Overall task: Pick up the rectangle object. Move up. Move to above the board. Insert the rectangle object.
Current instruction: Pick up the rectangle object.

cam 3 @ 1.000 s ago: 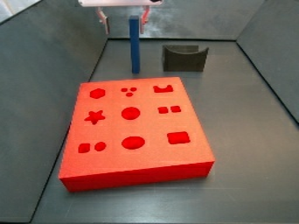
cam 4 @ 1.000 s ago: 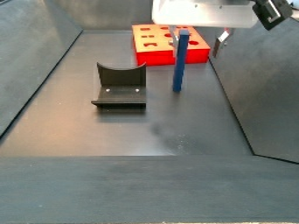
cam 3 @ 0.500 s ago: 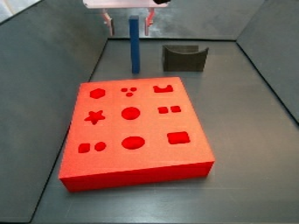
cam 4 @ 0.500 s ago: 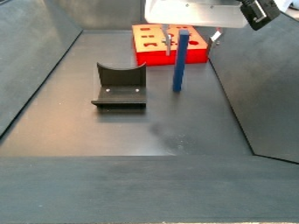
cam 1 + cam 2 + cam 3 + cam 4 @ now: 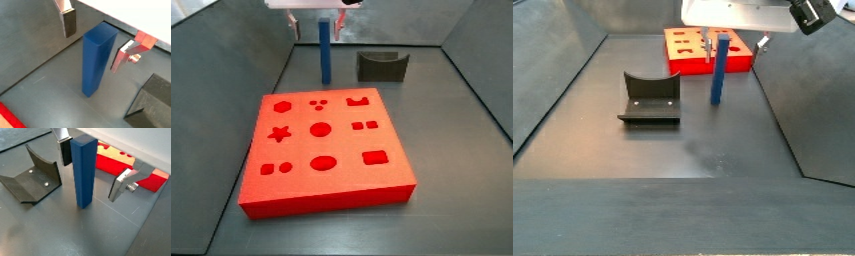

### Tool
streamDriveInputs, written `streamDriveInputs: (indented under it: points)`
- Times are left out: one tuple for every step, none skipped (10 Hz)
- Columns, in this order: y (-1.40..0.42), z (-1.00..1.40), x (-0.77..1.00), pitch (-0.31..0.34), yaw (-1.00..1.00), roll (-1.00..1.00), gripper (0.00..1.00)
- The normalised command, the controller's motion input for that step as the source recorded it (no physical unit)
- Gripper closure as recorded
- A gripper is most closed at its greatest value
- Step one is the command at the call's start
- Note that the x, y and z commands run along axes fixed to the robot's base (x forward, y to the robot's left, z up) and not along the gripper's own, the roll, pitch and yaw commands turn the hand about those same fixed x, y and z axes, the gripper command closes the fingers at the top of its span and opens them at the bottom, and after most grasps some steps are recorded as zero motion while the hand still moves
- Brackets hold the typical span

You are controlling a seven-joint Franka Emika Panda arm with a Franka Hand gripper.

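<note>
While upright on the grey floor:
Rectangle object (image 5: 83, 172): long plain blue bar, square-edged, smooth, standing on end beyond the board, beside the fixture.
Gripper (image 5: 93, 170): above the bar's top, silver fingers (image 5: 122, 56) spread apart, either side of it, not touching.
Board (image 5: 325, 150): flat bright red block, shaped cut-outs.
Fixture (image 5: 648, 99): dark, curved bracket.

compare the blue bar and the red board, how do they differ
The blue bar is long and thin and stands upright on the floor; the red board is wide and lies flat. The bar's faces are plain; the board's top has shaped cut-outs. The bar stands between the open fingers of the pincer, untouched; the board sits apart. Both rest on the same grey floor.
</note>
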Motion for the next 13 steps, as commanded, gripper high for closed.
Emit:
streamDriveInputs:
  points:
    - [-0.02,-0.05,0.0,0.0,-0.32,0.07,0.0]
    - [0.0,0.0,0.0,0.0,0.0,0.0,1.0]
    - [0.0,0.0,-0.04,0.0,0.04,0.0,1.0]
    - [-0.07,0.0,-0.06,0.0,0.05,0.0,1.0]
    - [-0.09,0.0,-0.1,-0.011,0.05,0.02,1.0]
    - [0.0,0.0,0.0,0.0,0.0,0.0,1.0]
    - [0.0,0.0,0.0,0.0,0.0,0.0,1.0]
    - [0.0,0.0,0.0,0.0,0.0,0.0,1.0]
    - [0.0,0.0,0.0,0.0,0.0,0.0,1.0]
    - [0.0,0.0,0.0,0.0,0.0,0.0,1.0]
    - [0.0,0.0,0.0,0.0,0.0,0.0,1.0]
    - [0.0,0.0,0.0,0.0,0.0,0.0,1.0]
    - [0.0,0.0,0.0,0.0,0.0,0.0,1.0]
